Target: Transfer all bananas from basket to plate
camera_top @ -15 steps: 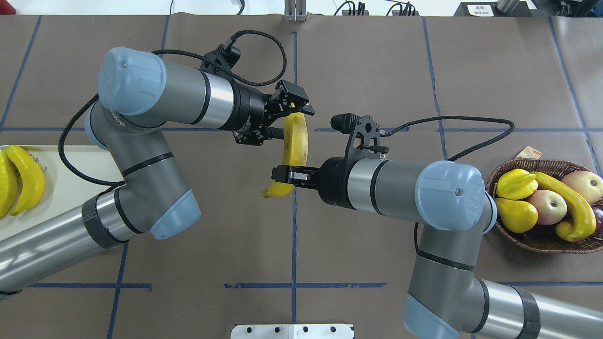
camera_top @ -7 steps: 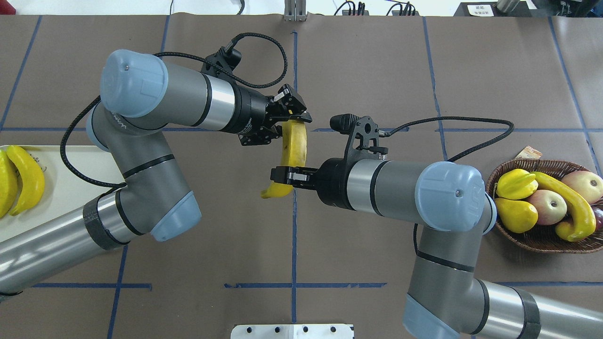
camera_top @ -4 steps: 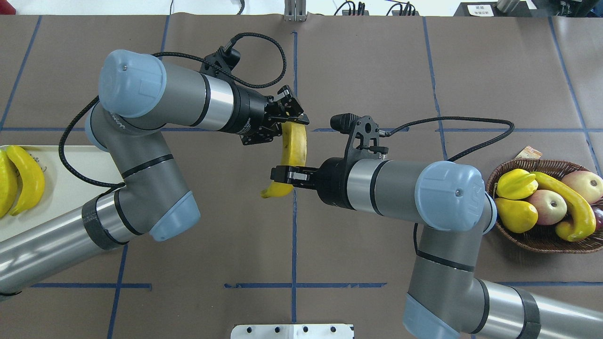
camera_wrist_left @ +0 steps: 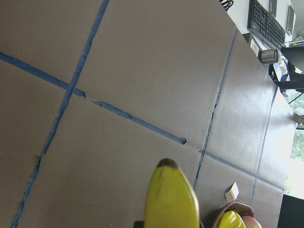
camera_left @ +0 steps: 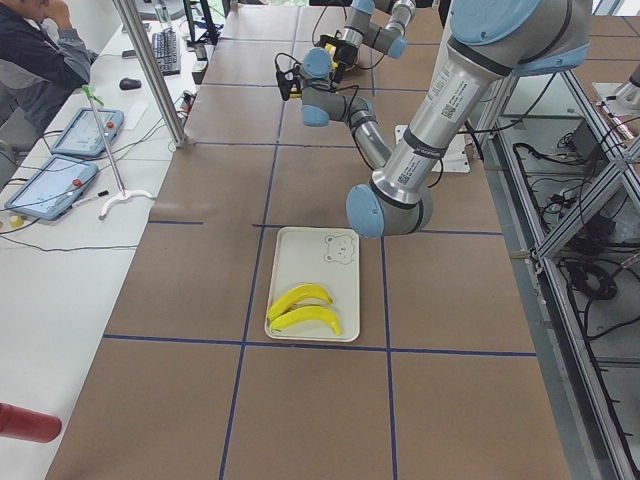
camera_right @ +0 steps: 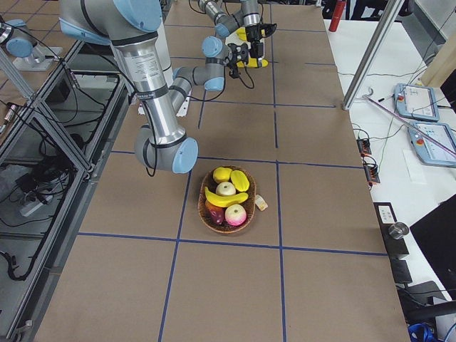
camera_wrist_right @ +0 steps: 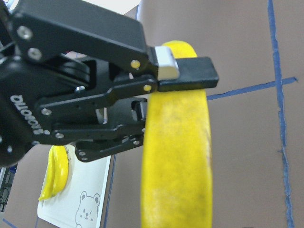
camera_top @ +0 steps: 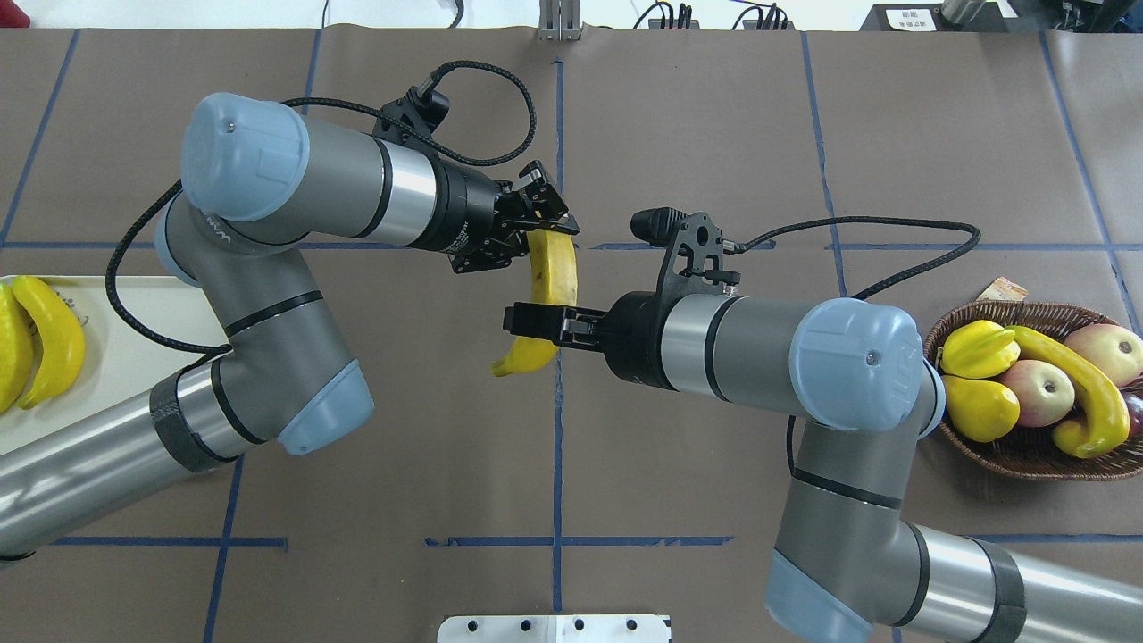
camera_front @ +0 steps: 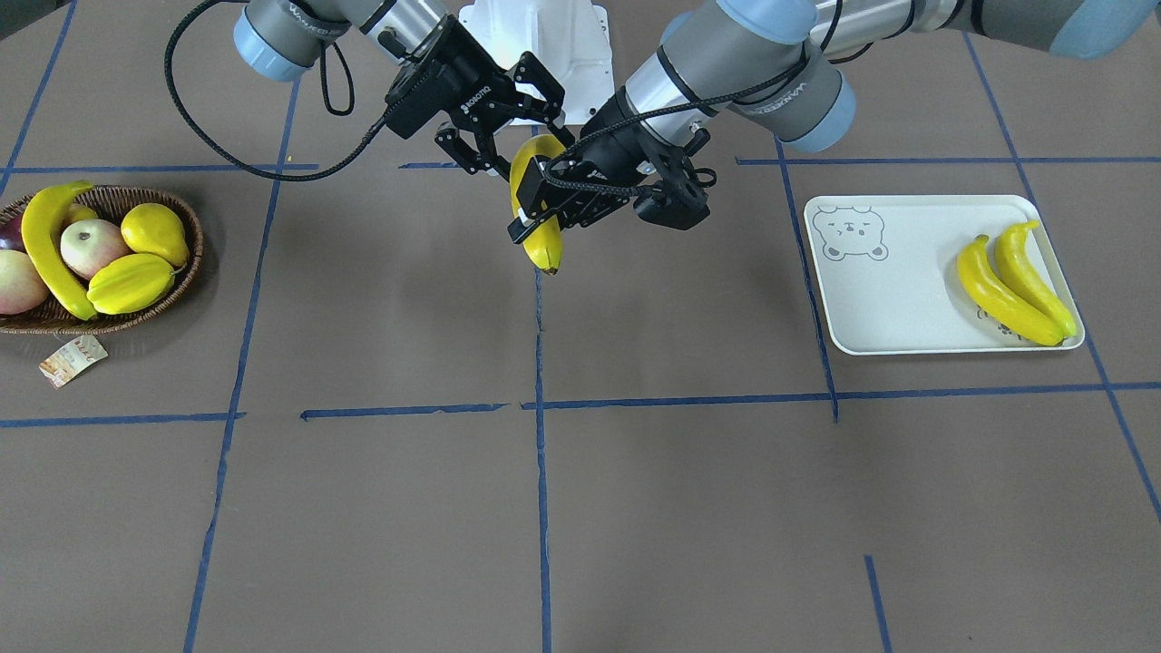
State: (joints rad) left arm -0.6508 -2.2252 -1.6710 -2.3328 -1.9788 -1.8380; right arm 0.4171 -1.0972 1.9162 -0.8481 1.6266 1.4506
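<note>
Left gripper (camera_top: 552, 228), black with two fingers, is pinched tight on the far end of a long curved orange-yellow banana (camera_top: 552, 277) with small brown specks. Right gripper (camera_top: 534, 318), the same black kind, sits lower down on the same banana, nearer the robot. From across the table its fingers look spread out, one on each side of the fruit. So I think it is loose and only the left one is carrying.

The banana hangs in the air over the middle of the brown table with blue tape lines (camera_front: 635, 508). I think that is because this is a pass from one arm to the other. Each gripper has its own bit of banana, so they don't bump.

Farther out, on the left arm's side, is the pale off-white plate with rounded corners and a grey bear face (camera_front: 893, 299). Two yellow bananas (camera_front: 1002, 290) lie side by side at one end, so there is room for more.

Far on the other side sits the round brown woven basket (camera_top: 1018, 464). One long yellow banana (camera_top: 1089, 384) lies on top of the apples (camera_top: 1036, 393) and other fruit in it. The basket is by the right arm and the plate by the left, so I guess neither arm can do the whole trip alone.
</note>
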